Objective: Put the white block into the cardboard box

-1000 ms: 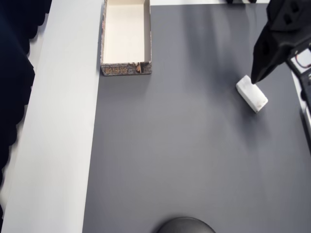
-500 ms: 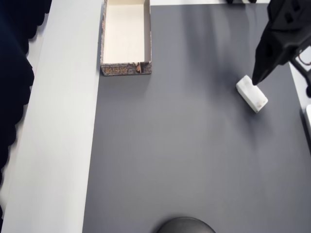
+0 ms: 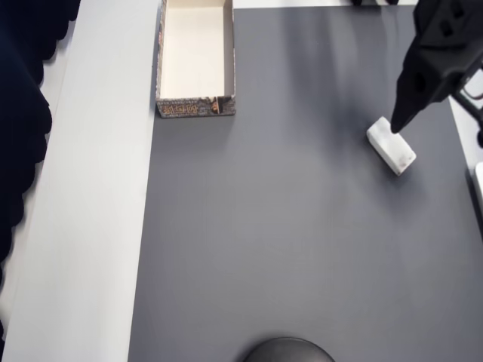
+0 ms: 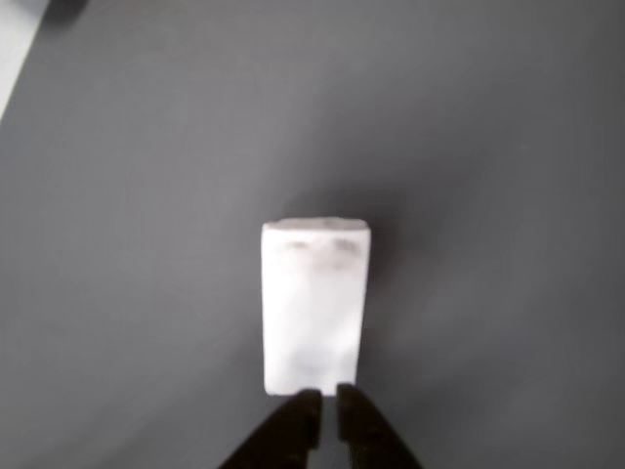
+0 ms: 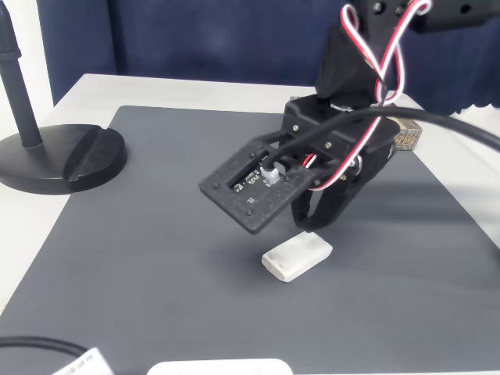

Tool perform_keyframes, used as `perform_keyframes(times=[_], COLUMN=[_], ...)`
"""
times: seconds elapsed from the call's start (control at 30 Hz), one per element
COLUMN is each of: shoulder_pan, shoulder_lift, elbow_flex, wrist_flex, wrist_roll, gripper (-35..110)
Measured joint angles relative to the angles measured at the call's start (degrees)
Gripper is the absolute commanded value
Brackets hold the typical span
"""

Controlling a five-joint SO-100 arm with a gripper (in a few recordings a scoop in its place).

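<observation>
Black two-finger gripper (image 4: 319, 408) seen nearly closed, narrow slit between tips, poised at end of small white rectangular block (image 4: 314, 305). Block laid flat on dark grey table (image 3: 287, 226). Shallow cardboard box (image 3: 195, 60) placed well apart from block, at table edge.

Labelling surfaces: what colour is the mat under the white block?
Dark grey mat, clearest in the overhead view.

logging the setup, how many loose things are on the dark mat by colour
White: 1, small white rectangular block
Brown-grey and cream: 1, shallow open-topped cardboard box
Total: 2
</observation>
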Motion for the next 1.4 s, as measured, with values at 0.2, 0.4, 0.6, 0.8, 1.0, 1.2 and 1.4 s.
perform_keyframes(times=[0.2,0.4,0.6,0.8,1.0,1.2,1.4], shoulder_pan=[0.26,1.05,1.67,1.67,1.67,1.67,1.85], shoulder_lift=[0.0,-0.09,-0.09,-0.97,-1.23,-2.02,-3.69], elbow_flex=[0.0,0.0,0.0,-0.53,-2.02,-2.11,-2.72], wrist_flex=[0.0,0.0,0.0,-0.7,-2.81,-3.43,-3.43], wrist_roll=[0.0,1.67,4.04,4.92,9.49,10.9,10.99], gripper=[0,11,21,32,36,36,36])
